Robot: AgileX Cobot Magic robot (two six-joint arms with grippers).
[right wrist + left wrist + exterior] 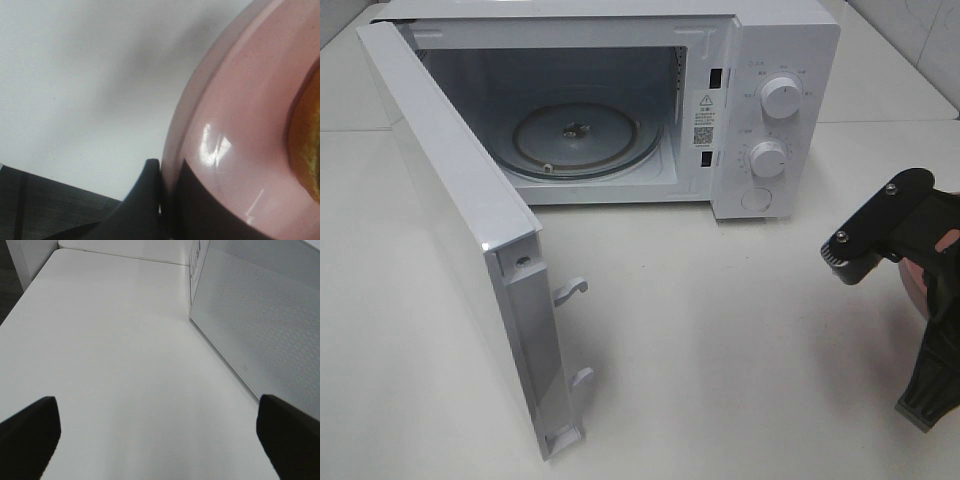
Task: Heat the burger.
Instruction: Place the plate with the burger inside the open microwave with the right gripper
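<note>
The right tool pinched the rim of a round pink plate carrying what looked like the golden-bunned burger, right of the open white microwave, an edge-only hold that could tip the plate and spill it; the left tool stood spread.

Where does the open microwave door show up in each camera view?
Exterior high: the microwave door stands swung open, on the left of the picture.
Left wrist: its dotted outer face rises beside the white table, beyond the open left pincer.
Right wrist: not in it.
Shared landmark: the white table.
</note>
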